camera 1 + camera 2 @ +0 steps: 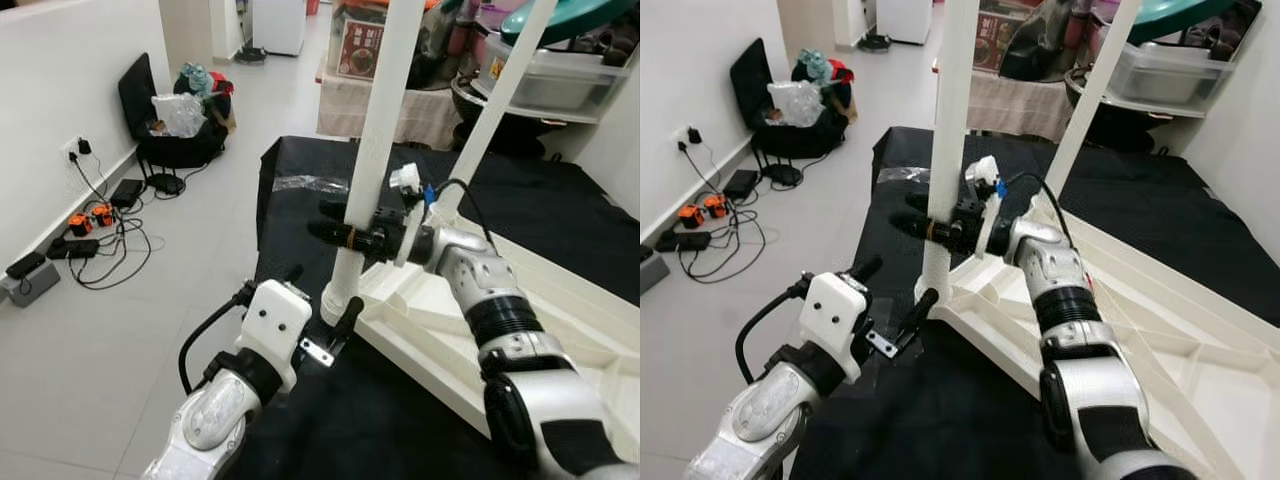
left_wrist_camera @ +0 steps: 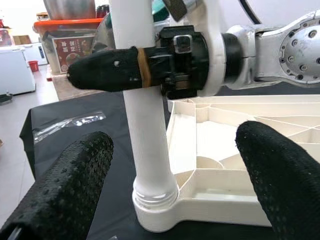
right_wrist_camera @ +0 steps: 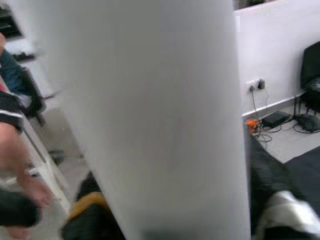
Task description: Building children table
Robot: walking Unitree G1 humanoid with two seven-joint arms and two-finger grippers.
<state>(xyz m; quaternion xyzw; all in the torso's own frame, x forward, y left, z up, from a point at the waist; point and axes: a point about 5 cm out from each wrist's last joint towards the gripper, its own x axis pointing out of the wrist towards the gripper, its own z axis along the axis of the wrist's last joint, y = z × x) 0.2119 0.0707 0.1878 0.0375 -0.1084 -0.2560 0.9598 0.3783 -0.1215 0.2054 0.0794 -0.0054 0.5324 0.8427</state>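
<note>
- While clamped around the tall white plastic table leg [image 1: 375, 130], right gripper [image 1: 345, 223] holding it upright in the corner socket of the upturned white plastic tabletop [image 1: 440, 330].
- Left gripper [image 2: 175, 180] spread open, near the leg's base.
- Likely seating the leg; next, probably twisting or pressing home.

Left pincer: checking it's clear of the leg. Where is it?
Head views: left pincer, open, low beside the white leg's base on the black cloth.
</note>
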